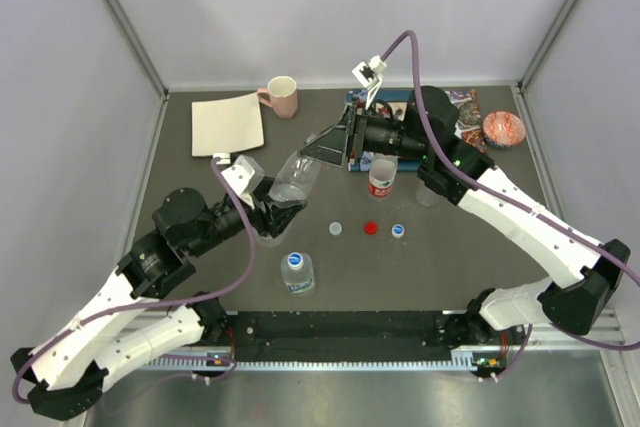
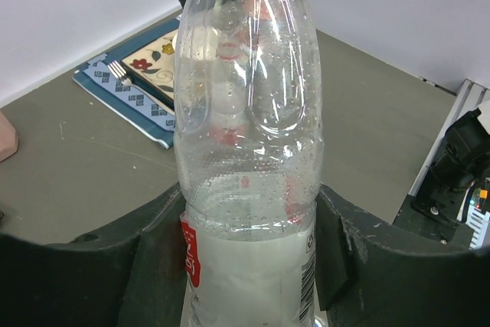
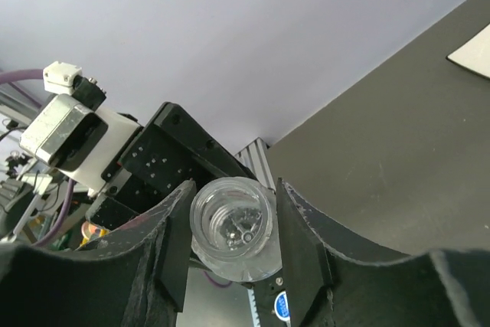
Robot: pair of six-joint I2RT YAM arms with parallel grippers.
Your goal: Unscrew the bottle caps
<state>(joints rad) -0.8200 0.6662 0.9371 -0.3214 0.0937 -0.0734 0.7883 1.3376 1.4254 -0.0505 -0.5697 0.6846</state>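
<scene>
You have three caps off already. A whitish-grey cap (image 1: 336,228), a red cap (image 1: 371,228) and a blue cap (image 1: 398,231) lie loose in a row on the bench (image 1: 450,267), apart from one another.

Your left gripper (image 2: 249,254) is clamped on the labelled lower body of the held bottle (image 1: 295,179), which hangs tilted above the bench. Your right gripper (image 3: 232,239) is at that bottle's neck, with a finger against each side, so it looks closed on it. The right wrist view looks straight down into an open mouth with no cap on it, so this bottle appears finished and needs only setting down.

One job is clearly left. The near bottle (image 1: 298,277) stands upright in front of the arms, well apart from both grippers, with its blue-and-white cap (image 1: 296,260) on.

Another bottle (image 1: 381,179) with a red label stands just under your right arm. Its top looks bare, though you cannot be sure from above. Something clear beside it may be a fourth bottle, but the arm hides most of it.

By that count, you are roughly three quarters through.
</scene>
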